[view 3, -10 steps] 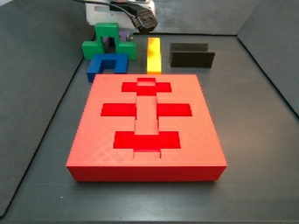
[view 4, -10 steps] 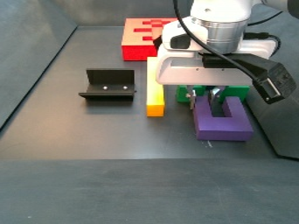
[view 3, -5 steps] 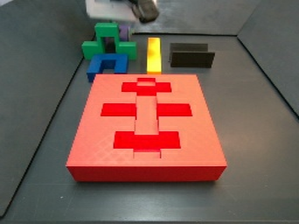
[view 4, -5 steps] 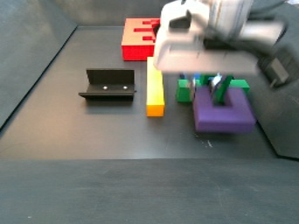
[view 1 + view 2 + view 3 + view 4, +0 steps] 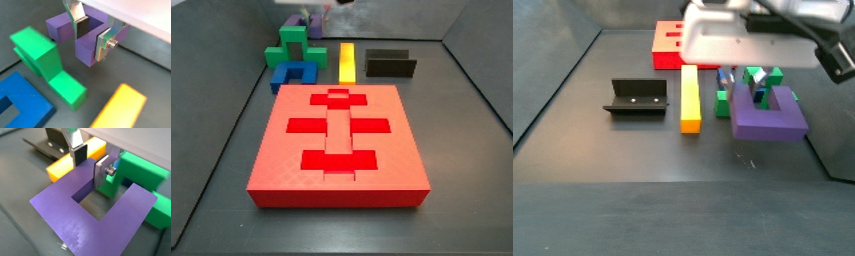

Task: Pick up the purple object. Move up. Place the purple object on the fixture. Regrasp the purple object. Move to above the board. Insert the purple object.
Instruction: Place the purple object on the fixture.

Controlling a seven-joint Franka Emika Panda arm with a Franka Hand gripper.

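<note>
My gripper (image 5: 743, 88) is shut on the purple object (image 5: 770, 118), a dark purple U-shaped block that hangs above the floor, with its shadow below it. In both wrist views one finger (image 5: 79, 15) sits in the notch between the prongs and the other finger (image 5: 101, 172) presses the outer face of one prong, so the gripper (image 5: 92, 32) clamps that prong (image 5: 87, 47). The purple object (image 5: 87, 213) is held up in the gripper (image 5: 90, 164). The black fixture (image 5: 637, 97) stands apart to one side. The red board (image 5: 338, 140) lies beyond, its cut-outs empty. In a side view the purple object (image 5: 295, 21) shows near the top, behind the green block.
A green block (image 5: 754, 80) and a yellow bar (image 5: 691, 100) lie right beside the lifted piece. A blue U-shaped block (image 5: 294, 75) rests next to the green block (image 5: 291, 45). The yellow bar (image 5: 348, 60) separates these blocks from the fixture (image 5: 392, 63). Dark walls enclose the floor.
The gripper has risen, carrying the purple object off the floor; the block now sits higher in the side view and the gripper has almost left the top of the frame.
</note>
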